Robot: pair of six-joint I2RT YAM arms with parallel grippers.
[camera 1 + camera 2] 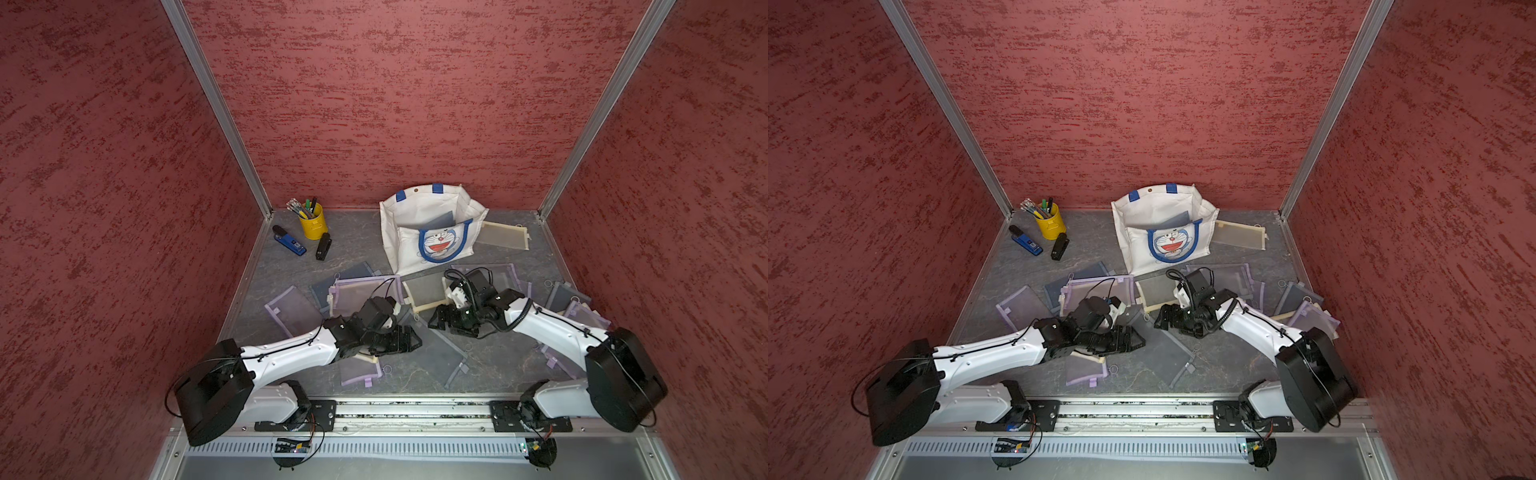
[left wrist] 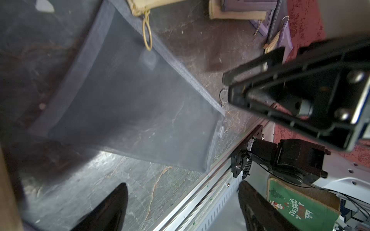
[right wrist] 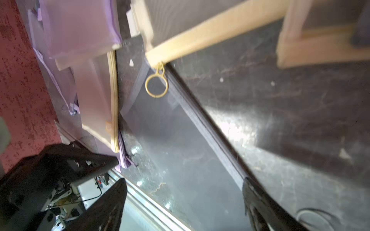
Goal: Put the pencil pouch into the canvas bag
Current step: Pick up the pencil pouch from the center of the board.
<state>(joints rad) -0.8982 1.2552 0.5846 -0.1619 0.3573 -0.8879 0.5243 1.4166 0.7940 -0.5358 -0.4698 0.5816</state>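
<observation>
Crowding in around my left gripper (image 1: pixel 413 338) and my right gripper (image 1: pixel 434 320) are flat zip pouches (image 1: pixel 291 309), lying scattered and overlapping on the tabletop (image 1: pixel 353 245). A cream-trimmed pouch (image 1: pixel 424 289) is lying just beyond my right gripper, its gold ring pull (image 3: pixel 157 86) resting on the edge of the pencil pouch (image 1: pixel 440 357), and a purple pouch (image 1: pixel 353 293) is lying just past my left gripper. The pencil pouch is lying flat beneath and between my two grippers, whose fingertips are pointing toward each other, near but apart. I am holding both grippers wide open, gripping nothing. The canvas bag (image 1: pixel 415 232) is standing upright well beyond my right gripper, mouth gaping, with a grey pouch (image 1: pixel 441 219) showing inside it and a second cream pouch (image 1: pixel 503 235) lying just beside it. Well beyond my left gripper a yellow pen cup (image 1: pixel 312 224) is standing full of pens (image 1: pixel 301 208). White letters reading CHRISTMAS are showing on a green cloth (image 2: pixel 300 204) by my right arm's base, and a blue cartoon cat face (image 1: pixel 440 243) is showing on the bag's front. The pencil pouch is showing as dark grey see-through mesh, rectangular and fabric-edged, with a zip (image 3: pixel 210 130) running along one long side; the tabletop's marbled veins are showing through it. The bag is showing as white boxy canvas with blue handles (image 1: pixel 402 195)
</observation>
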